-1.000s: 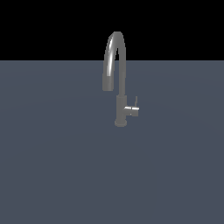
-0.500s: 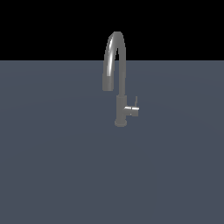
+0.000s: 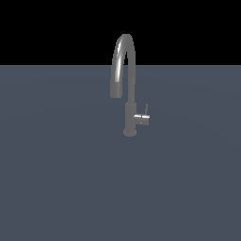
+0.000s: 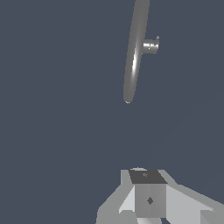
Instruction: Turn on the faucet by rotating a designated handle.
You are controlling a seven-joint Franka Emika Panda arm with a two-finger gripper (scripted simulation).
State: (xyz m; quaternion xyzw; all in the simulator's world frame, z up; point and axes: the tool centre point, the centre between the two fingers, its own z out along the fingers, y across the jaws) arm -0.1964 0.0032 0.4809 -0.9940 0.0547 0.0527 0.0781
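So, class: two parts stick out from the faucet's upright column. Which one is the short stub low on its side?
The handle: a small stub with a thin lever, on the exterior view's right. The spout arches high overhead instead.

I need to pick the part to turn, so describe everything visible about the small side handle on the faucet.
The small grey metal side handle is a short horizontal stub jutting from the tall dark grey gooseneck faucet's upright column, low down near the round base, on the exterior view's right. A thin lever rises upright from its tip. It looks like brushed metal with a bright highlight. Nothing touches it; in the wrist view it sits far from the tool.
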